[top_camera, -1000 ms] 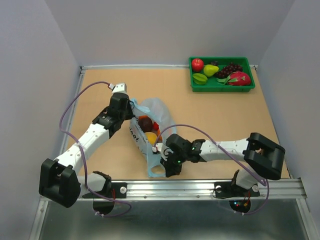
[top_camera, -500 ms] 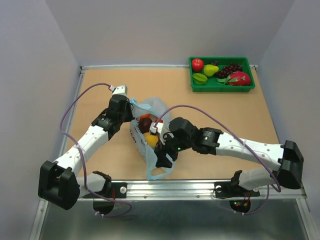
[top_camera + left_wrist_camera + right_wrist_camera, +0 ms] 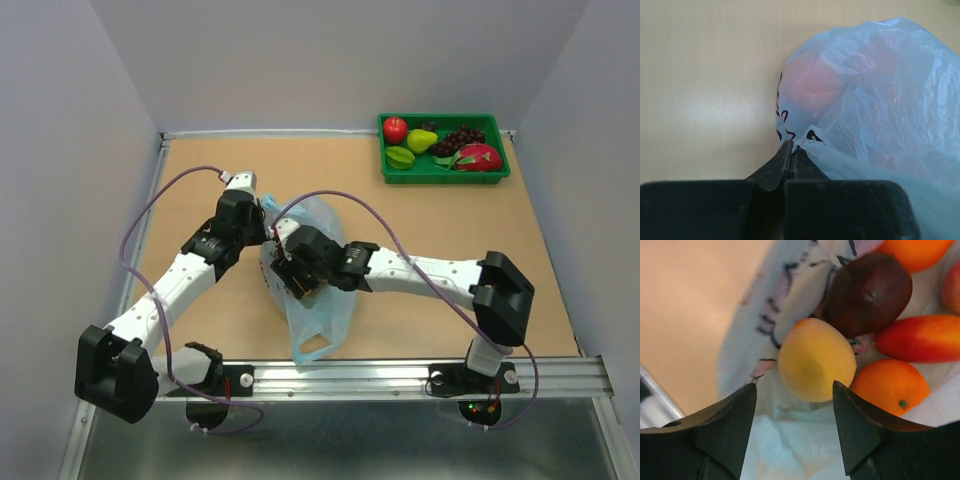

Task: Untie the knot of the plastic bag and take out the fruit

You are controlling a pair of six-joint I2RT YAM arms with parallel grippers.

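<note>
The light blue plastic bag (image 3: 325,300) lies mid-table with its mouth open, and no knot shows in any view. My left gripper (image 3: 263,214) is at the bag's far left edge; the left wrist view has its jaws (image 3: 791,148) shut on a fold of the bag's film (image 3: 880,85). My right gripper (image 3: 290,277) hangs open over the bag's mouth. In the right wrist view its fingertips (image 3: 794,387) flank a yellow fruit (image 3: 815,360) without touching it. Beside that lie a dark plum (image 3: 870,290), a red-orange fruit (image 3: 920,337) and an orange (image 3: 892,385).
A green tray (image 3: 445,176) with an apple, a pear, grapes and other fruit stands at the back right. The bag's loose handle loop (image 3: 315,347) trails toward the metal rail (image 3: 400,375) at the near edge. Purple cables arc over both arms.
My right gripper has let go at the bag's near end, opened, and moved up-left over the bag's mouth. The left gripper has kept its hold on the bag's edge.
</note>
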